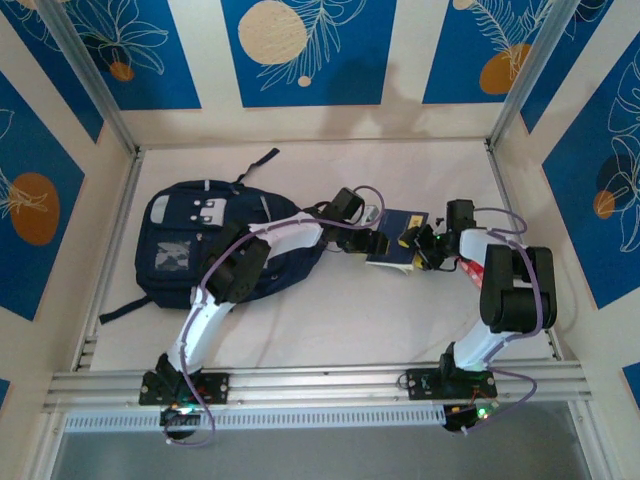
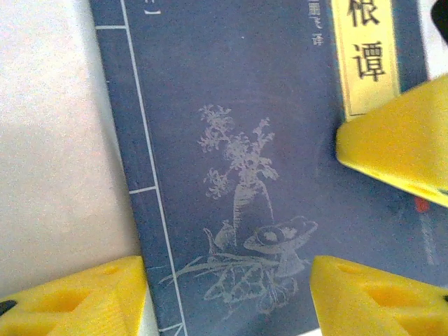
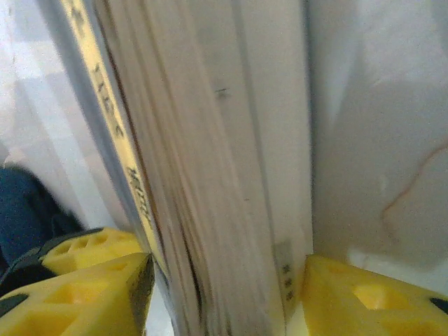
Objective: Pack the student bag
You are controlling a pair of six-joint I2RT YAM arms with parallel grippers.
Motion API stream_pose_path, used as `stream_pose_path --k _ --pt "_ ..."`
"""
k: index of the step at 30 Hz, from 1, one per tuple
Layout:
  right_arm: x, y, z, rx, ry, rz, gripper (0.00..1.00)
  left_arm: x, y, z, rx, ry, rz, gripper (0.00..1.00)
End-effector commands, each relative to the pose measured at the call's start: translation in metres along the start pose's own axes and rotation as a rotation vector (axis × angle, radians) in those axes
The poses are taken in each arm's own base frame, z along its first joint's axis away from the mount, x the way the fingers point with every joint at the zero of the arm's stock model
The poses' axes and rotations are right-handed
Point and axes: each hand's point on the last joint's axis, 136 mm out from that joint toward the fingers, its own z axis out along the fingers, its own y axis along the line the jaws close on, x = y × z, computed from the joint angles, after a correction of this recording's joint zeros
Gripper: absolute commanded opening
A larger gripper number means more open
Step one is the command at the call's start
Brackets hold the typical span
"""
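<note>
The student bag (image 1: 175, 245) lies flat on the left half of the worktop (image 1: 350, 320), front pockets up and straps trailing, with the left arm reaching right across it. Just past its right end is the book (image 1: 403, 235), navy cover with a yellow title strip, and both arms meet there.

The right gripper (image 3: 227, 280) has it, jaws pinching the book through its thickness, page edges packed between the yellow fingers. The left gripper (image 2: 227, 273) hovers over the cover with jaws spread and nothing gripped. One side is off the spine edge over bare worktop, the other above the cover.

I read this as the fetch-the-book step, with packing not yet begun. The next move calls for carrying the book left to the bag's mouth while the left arm finds and holds that opening. Whether the zip is open, I cannot tell.

The overhead view gives the bag-to-book layout, which the wrist cameras are too close to give. The left wrist view adds the cover drawing and a right-gripper finger resting on it. The right wrist view adds the page edges and the grip itself.
</note>
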Motion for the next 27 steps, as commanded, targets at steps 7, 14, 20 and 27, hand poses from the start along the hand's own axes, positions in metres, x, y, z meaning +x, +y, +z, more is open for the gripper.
stream_pose_path --k 7,14,20,27 --pt "0.055 0.024 -0.015 -0.186 0.090 -0.031 0.53 0.043 -0.014 -0.026 0.066 0.025 -0.058 0.62" --pt "0.074 0.033 -0.012 -0.291 0.156 -0.046 0.50 0.074 -0.010 -0.023 0.094 0.055 -0.097 0.61" --pt "0.085 0.039 -0.016 -0.274 0.166 -0.096 0.45 0.092 0.002 -0.028 0.068 0.059 -0.104 0.61" --pt "0.090 0.058 -0.034 -0.370 0.130 -0.139 0.54 0.100 0.006 -0.032 0.053 0.064 -0.099 0.61"
